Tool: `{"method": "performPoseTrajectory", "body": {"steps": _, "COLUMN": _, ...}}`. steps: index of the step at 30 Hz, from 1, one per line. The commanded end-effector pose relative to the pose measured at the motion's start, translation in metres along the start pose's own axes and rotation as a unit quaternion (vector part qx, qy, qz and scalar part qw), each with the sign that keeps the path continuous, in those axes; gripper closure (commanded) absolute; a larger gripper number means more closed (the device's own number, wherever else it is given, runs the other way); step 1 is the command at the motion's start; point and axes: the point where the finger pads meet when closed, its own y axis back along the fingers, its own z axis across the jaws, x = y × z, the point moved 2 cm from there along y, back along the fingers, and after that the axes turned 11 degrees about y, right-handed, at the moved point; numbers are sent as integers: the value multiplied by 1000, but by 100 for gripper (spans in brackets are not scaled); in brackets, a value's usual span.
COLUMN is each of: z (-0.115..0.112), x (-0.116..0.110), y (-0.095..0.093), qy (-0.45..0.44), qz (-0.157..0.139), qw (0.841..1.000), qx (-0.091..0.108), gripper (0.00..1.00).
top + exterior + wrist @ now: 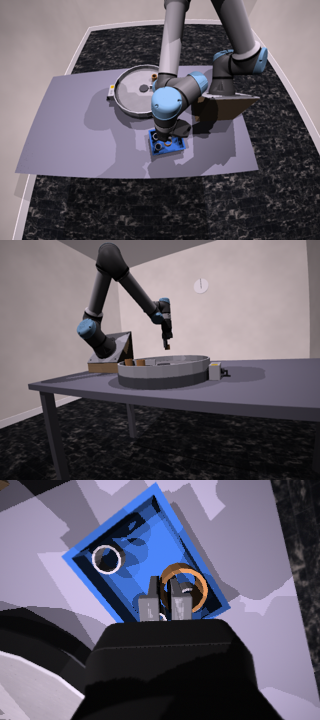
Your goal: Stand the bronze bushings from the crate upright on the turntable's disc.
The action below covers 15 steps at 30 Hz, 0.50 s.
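The pincer [168, 141] [166, 347] [163, 587] is nearly closed, pinching one wall of a bronze sleeve [168, 143] [168, 346] [204, 591], which hangs upright beside its tips, above the crate [168, 152] [0, 240] [102, 534].The pincer [165, 140] [165, 347] [163, 587], nearly closed, pinches one wall of a bronze sleeve [168, 145] [168, 346] [204, 591] above the crate [168, 152] [102, 534]. Best lift it past the rim before swinging, keep it upright, then lower it gently beside the hub [143, 88] [163, 364].

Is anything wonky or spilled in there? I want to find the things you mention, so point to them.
Nothing looks spilled or broken. The ring might look wonky: the bronze bushing [167, 145] [168, 346] [204, 587] hangs off to one side of the gripper [168, 139] [165, 347] [164, 580], because the fingers pinch just its wall.
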Motion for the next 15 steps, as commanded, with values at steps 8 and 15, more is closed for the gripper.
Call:
{"method": "performPoseTrajectory", "body": {"steps": 8, "z": 1, "x": 0, "y": 11, "qy": -1, "qz": 3, "qw": 1000, "qx": 2, "gripper": 100}}
{"method": "performPoseTrajectory", "body": {"steps": 15, "z": 0, "x": 0, "y": 10, "qy": -1, "qz": 3, "qw": 1000, "qx": 3, "gripper": 100}}
